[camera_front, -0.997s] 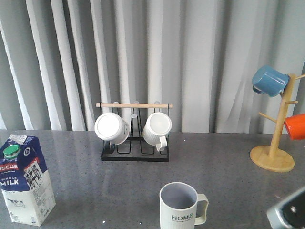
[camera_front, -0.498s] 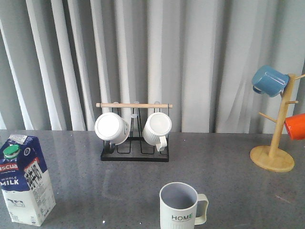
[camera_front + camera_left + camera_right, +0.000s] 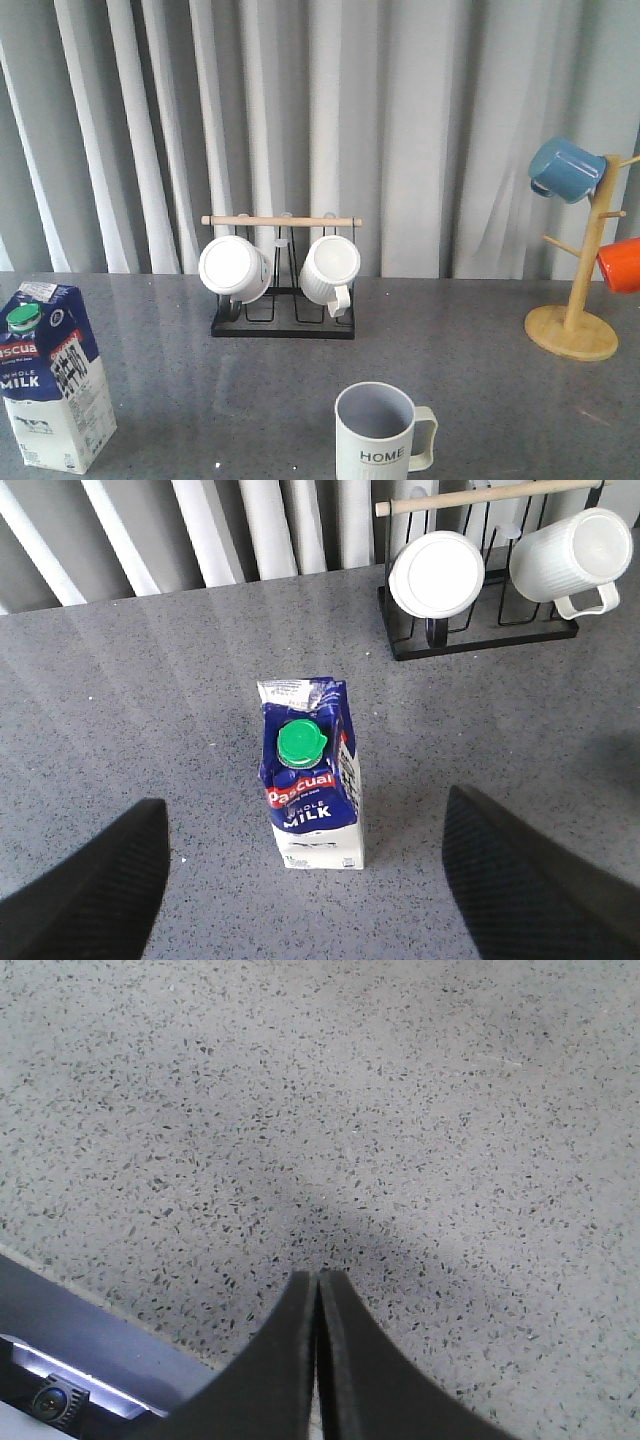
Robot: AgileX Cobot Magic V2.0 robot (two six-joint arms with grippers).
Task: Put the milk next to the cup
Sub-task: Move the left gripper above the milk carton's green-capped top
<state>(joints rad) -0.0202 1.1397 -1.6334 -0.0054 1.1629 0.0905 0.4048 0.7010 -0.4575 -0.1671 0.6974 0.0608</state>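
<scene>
The milk (image 3: 55,375) is a blue-and-white carton with a green cap, upright at the table's front left. It also shows in the left wrist view (image 3: 312,780). The cup (image 3: 378,432) is a pale grey ribbed "HOME" mug at the front centre, well to the right of the milk. My left gripper (image 3: 305,875) is open wide above the table, its two dark fingers (image 3: 90,890) spread on either side of the milk and short of it. My right gripper (image 3: 318,1285) is shut and empty, just above bare table. Neither gripper shows in the front view.
A black wire rack (image 3: 283,322) with a wooden bar holds two white ribbed mugs at the back centre. A wooden mug tree (image 3: 577,300) at the back right carries a blue mug (image 3: 565,170) and an orange mug (image 3: 620,265). Grey curtains hang behind.
The right arm, seen at the lower right corner of the front view a second ago, has drawn back out of that view. The milk and the cup have not moved.
</scene>
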